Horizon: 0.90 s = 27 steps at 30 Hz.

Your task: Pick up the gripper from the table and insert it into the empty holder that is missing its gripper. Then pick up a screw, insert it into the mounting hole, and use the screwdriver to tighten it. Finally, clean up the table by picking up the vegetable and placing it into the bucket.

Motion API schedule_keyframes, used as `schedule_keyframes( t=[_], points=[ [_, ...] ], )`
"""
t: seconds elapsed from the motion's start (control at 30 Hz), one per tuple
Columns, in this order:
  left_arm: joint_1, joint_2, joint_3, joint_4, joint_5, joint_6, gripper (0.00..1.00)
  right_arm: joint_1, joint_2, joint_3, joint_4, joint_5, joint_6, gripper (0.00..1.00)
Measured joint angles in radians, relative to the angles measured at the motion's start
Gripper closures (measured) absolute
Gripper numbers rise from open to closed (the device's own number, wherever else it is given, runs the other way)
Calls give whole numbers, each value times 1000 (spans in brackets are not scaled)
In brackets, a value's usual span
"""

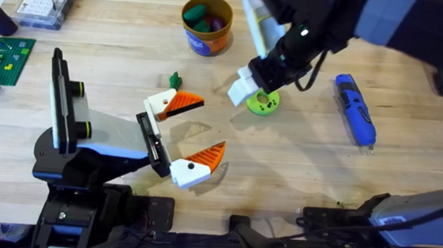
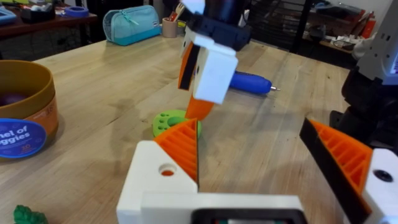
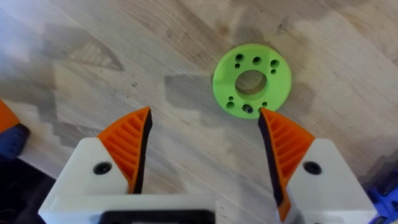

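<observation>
Two orange ribbed fingers sit at the holder [image 1: 151, 138], the black plate on the white arm body. The far one [image 1: 174, 103] has a pale mounting hole [image 2: 166, 169]. The near one [image 1: 198, 163] carries a dark dot [image 2: 382, 176]. Together they form my left gripper [image 1: 213, 123], open with nothing between. My right gripper [image 3: 205, 115] hangs open just over the lime-green disc [image 3: 252, 79], beyond the left fingers [image 2: 198, 106]. The dark-green vegetable [image 1: 175, 80] lies between the bucket [image 1: 206, 25] and the far finger. A blue screwdriver [image 1: 355, 109] lies at the right.
A clear compartment box [image 1: 45, 1] with a red tool stands at the back left, and a green brick plate [image 1: 1, 59] lies at the left edge. The bucket [image 2: 25, 109] holds several toy vegetables. Bare wood stretches between the disc and the screwdriver [image 2: 252, 82].
</observation>
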Motion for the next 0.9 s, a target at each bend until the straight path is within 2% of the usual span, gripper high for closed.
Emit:
schedule_keyframes(
  t=[0.37, 0.6, 0.73, 0.9],
  points=[
    [0, 4, 6, -4, 0, -1, 8, 12, 8, 0, -6, -34, 6, 54],
    [0, 4, 6, -4, 0, -1, 8, -39, -10, 1, -44, -46, 20, 54],
    [0, 4, 6, -4, 0, -1, 8, -77, -97, 1, -61, -29, 31, 54],
    [0, 4, 6, -4, 0, -1, 8, -94, -270, 1, -168, 92, 58, 54]
  ],
)
